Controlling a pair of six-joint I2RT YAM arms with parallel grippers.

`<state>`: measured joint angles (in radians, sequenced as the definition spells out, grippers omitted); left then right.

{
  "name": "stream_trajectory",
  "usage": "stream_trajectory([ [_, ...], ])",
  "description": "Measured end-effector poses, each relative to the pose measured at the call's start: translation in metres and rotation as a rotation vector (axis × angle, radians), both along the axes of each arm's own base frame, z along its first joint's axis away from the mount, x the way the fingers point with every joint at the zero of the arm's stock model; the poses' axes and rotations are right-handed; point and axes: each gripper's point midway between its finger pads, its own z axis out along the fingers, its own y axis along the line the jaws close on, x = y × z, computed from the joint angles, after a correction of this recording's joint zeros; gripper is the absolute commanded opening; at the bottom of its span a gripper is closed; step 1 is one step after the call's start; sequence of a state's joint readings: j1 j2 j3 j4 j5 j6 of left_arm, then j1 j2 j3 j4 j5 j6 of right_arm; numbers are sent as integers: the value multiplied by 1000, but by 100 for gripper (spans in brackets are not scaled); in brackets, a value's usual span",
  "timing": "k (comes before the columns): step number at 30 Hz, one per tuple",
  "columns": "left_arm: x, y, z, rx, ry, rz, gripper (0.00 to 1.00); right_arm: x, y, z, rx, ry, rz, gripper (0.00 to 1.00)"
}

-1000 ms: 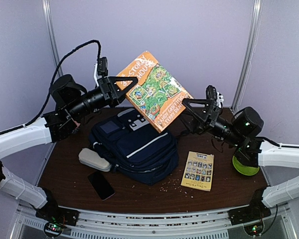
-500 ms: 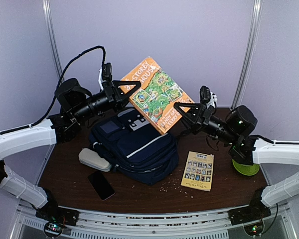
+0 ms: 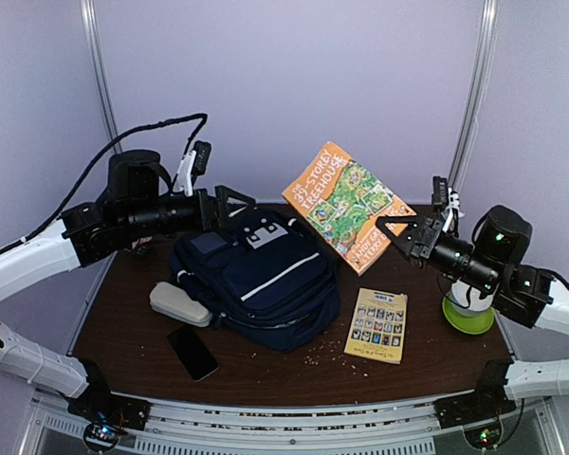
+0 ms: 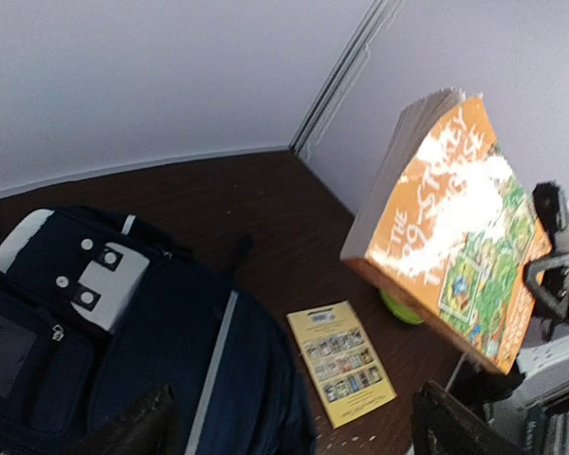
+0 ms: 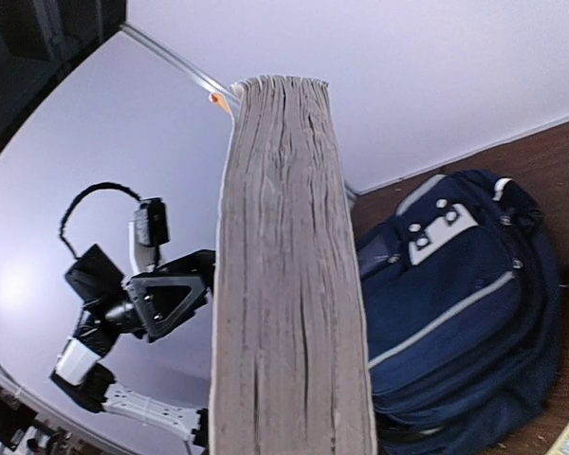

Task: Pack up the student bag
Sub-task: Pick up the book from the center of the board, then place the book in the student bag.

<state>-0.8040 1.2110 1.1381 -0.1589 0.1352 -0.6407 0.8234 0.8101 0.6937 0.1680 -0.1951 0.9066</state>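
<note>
The student bag (image 3: 256, 280) lies flat in the middle of the dark worktop (image 3: 123, 322), striped front facing up and its white patches at the far end. I cannot tell whether its main compartment is unzipped.

My left gripper (image 3: 232, 204) hangs just over the bag's far-left corner, with its fingers (image 4: 137, 427) spread wide and nothing between them.

My right gripper (image 3: 391, 234) is clamped on the lower corner of the Treehouse paperback (image 3: 346, 207). It holds the book tilted in the air above and to the right of the bag, clear of the fabric. From the right wrist I see only the page edges (image 5: 289, 284), with the bag below and beyond them.

A beige pencil pouch (image 3: 178, 303) rests against the bag's left side. A black smartphone (image 3: 192, 353) lies near the bag's front-left corner, apart from it. A yellow card of small pictures (image 3: 376, 324) lies flat just right of the bag. Farther right, a lime-green object (image 3: 467, 315) sits partly hidden behind my right arm. Crumbs are scattered on the worktop in front of the bag.
</note>
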Motion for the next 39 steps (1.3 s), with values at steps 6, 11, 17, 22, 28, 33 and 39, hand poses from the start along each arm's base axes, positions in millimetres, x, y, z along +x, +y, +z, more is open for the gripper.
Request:
stream_trajectory([
  [6, -27, -44, -84, 486, -70, -165, 86, 14, -39, -80, -238, 122, -166, 0],
  [11, -51, -81, -154, 789, -99, -319, 85, 12, -60, -136, -371, 234, -220, 0],
  [17, -38, -92, -190, 964, -100, -353, 83, 7, -73, -127, -357, 213, -250, 0],
  [22, -27, -108, -203, 1013, -104, -370, 81, 5, -82, -122, -356, 193, -273, 0],
  [28, -22, -115, -229, 1069, -80, -386, 80, 4, -90, -123, -366, 198, -290, 0],
  [33, -13, -110, -246, 1134, -73, -348, 77, 3, -92, -125, -374, 205, -293, 0],
  [39, -10, -109, -255, 1150, -52, -345, 77, 3, -93, -126, -377, 208, -296, 0],
])
